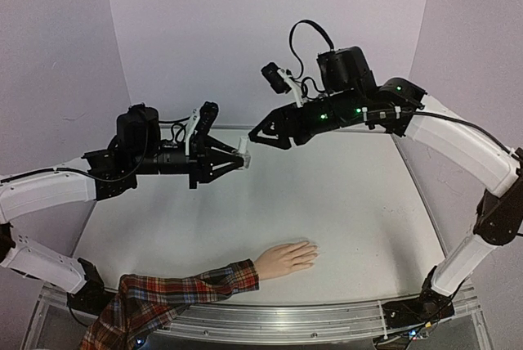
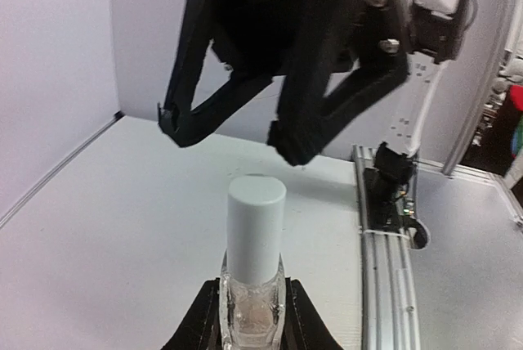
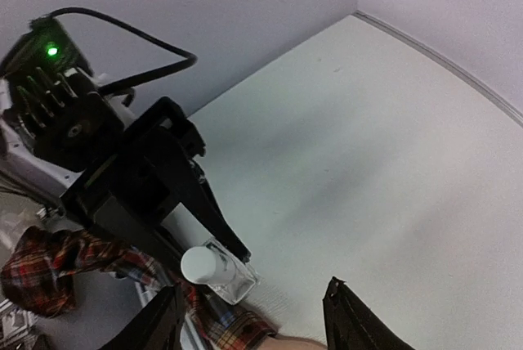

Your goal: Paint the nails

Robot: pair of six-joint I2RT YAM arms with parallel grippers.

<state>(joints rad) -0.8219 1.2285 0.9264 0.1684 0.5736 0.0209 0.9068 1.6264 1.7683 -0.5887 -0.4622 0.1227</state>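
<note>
Down near the front edge of the table (image 1: 351, 219), the nails (image 1: 313, 252) sit at the fingertips of the mannequin hand (image 1: 284, 260). They are too small and too close in colour to the skin to pick out one by one. The hand lies flat with its fingers pointing right. Its wrist runs into a red plaid sleeve (image 1: 184, 291) that trails over the metal rail (image 1: 327, 316) at the lower left. Both arms are held well above and behind the hand.

Above the middle of the table, the left gripper (image 1: 235, 159) pinches a small clear bottle (image 1: 243, 152) by its glass body, one finger on each side. The left wrist view shows the bottle upright between the jaws. Its white cap (image 2: 256, 227) is on and stands clear above the fingers (image 2: 192, 329).

Just beside the cap, reaching in from the right, is the right gripper (image 1: 260, 134). Its jaws are spread apart. In the left wrist view its two black fingers (image 2: 192, 64) hang above and beyond the cap, apart from it. The right wrist view has the bottle ahead of that gripper's own fingers (image 3: 159, 325), cap toward the camera, with plaid cloth at the lower left. Pale walls close the table in at the back and sides.
</note>
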